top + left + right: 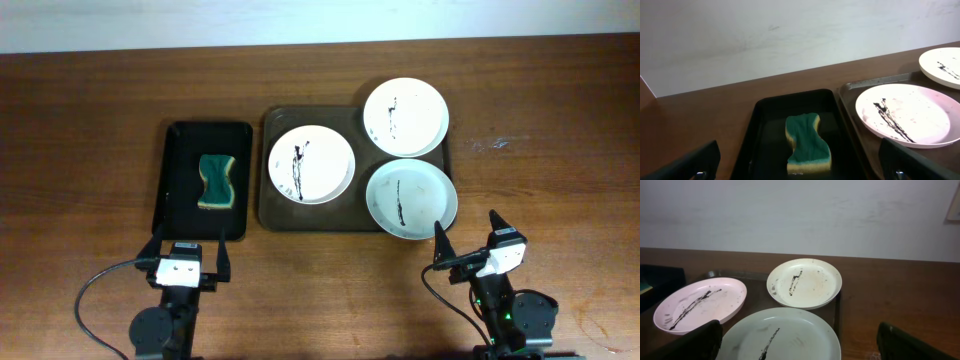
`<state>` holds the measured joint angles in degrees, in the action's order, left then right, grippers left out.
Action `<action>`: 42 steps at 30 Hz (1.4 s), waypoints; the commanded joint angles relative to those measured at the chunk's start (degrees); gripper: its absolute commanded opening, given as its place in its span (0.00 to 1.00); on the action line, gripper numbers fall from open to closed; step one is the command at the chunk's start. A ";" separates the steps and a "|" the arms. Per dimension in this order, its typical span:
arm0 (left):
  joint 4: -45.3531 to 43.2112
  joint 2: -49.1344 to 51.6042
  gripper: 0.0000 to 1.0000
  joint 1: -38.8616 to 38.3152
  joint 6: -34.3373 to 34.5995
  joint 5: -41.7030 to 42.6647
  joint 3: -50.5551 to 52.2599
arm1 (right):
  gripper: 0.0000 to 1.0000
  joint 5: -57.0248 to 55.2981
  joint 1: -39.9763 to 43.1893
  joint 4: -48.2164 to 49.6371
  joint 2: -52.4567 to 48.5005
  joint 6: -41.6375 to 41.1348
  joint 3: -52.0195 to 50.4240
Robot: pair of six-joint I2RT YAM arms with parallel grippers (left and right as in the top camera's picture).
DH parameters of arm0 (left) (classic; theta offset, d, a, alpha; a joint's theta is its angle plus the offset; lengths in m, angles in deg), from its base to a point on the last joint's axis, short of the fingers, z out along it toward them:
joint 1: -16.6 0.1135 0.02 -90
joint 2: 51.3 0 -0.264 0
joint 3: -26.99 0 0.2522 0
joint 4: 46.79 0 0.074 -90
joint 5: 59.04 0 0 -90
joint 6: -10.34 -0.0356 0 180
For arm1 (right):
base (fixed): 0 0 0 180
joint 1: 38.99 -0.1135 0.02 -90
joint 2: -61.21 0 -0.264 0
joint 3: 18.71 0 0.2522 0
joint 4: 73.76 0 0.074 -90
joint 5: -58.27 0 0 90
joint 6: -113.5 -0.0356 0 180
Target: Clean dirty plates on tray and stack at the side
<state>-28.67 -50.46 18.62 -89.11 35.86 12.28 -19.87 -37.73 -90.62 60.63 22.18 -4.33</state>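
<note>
- Barely begun, by the look of it: black streaks on the left plate (311,165), the far plate (405,117) and the near plate (411,199) alike; none wiped, none stacked at the side.
- All three on the tray (345,218): left plate flat inside it, far plate overhanging the far right corner, near plate overhanging the right rim.
- Left to do, then, everything: fetching the sponge, wiping each plate, lifting each off, stacking beside the tray.
- Sponge (217,181), green over yellow, lying untouched in the black tray (172,190) just left of the tray.
- Left end effector (187,242) spread wide, gripping nothing, at the near edge of the black tray and facing the sponge.
- Right end effector (466,224) likewise spread wide and gripping nothing, just beside the near plate's rim.
- Elsewhere on the worktop (100,90): only a faint pale smudge (500,143) right of the tray.
- In the way: nothing between left end effector and sponge beyond the black tray's raised rim.
- Plates packed close; far and near rims perhaps touching, hard to tell, so likely nudging of neighbours while wiping.
- Overhanging plates probably prone to tipping under pressure near the edge.
</note>
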 commanded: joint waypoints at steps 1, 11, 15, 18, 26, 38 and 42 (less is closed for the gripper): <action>0.00 -0.48 0.99 0.13 -0.94 -0.63 0.42 | 0.99 -0.33 -0.50 -0.35 0.37 -0.17 -0.31; -0.02 -0.48 0.99 0.13 -0.94 -0.63 0.42 | 0.99 -0.33 -0.50 -0.35 0.37 -0.17 -0.31; 0.00 -0.48 0.99 0.13 -0.94 -0.63 0.42 | 0.99 -0.33 -0.50 -0.35 0.37 -0.17 -0.31; 0.00 -0.48 0.99 0.13 -0.94 -0.66 0.42 | 0.99 -0.33 -0.50 -0.37 0.37 -0.17 -0.31; 0.00 -0.48 0.99 0.13 -0.94 -0.63 0.42 | 0.99 -0.33 -0.50 -0.35 0.37 -0.17 -0.31; -0.31 -0.44 0.99 0.13 -0.94 -0.79 0.42 | 0.99 -0.26 -0.50 0.57 0.39 -0.17 -0.31; -1.36 -0.44 0.99 0.07 -0.92 4.13 0.42 | 0.99 5.11 -0.50 1.55 0.37 -0.20 0.00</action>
<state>-28.95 -50.46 18.62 -89.11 35.84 12.28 -18.65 -37.73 -89.48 60.63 22.18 -4.33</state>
